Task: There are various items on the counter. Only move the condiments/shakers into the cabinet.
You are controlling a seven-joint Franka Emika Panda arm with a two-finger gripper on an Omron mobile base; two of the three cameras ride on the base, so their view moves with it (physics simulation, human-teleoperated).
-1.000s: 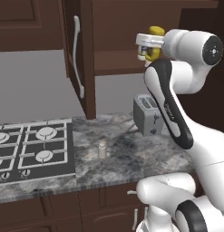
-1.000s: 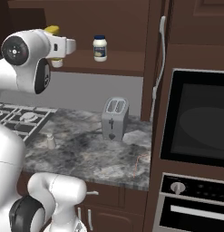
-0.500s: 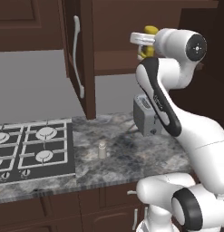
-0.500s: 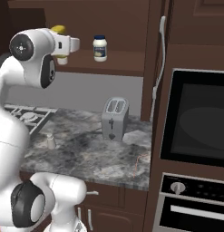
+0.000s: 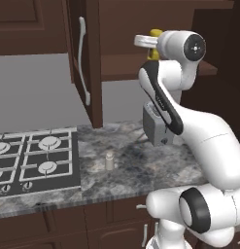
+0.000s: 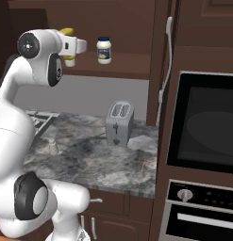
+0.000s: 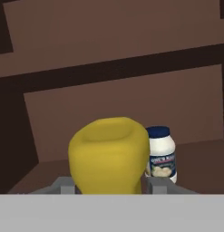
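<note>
The gripper (image 7: 109, 183) is closed around the yellow squeeze bottle (image 7: 109, 154), one finger on each side of it, and holds it high at the level of the shelf of the open cabinet (image 5: 92, 63). On that shelf the white jar with dark blue lid (image 6: 104, 50) stands upright, just beside the bottle in the hand view. The small pale grey shaker (image 5: 110, 161) stands on the counter (image 5: 131, 170) near the stovetop (image 5: 34, 163), well apart from the toaster (image 6: 119, 123), which is on the same counter.
</note>
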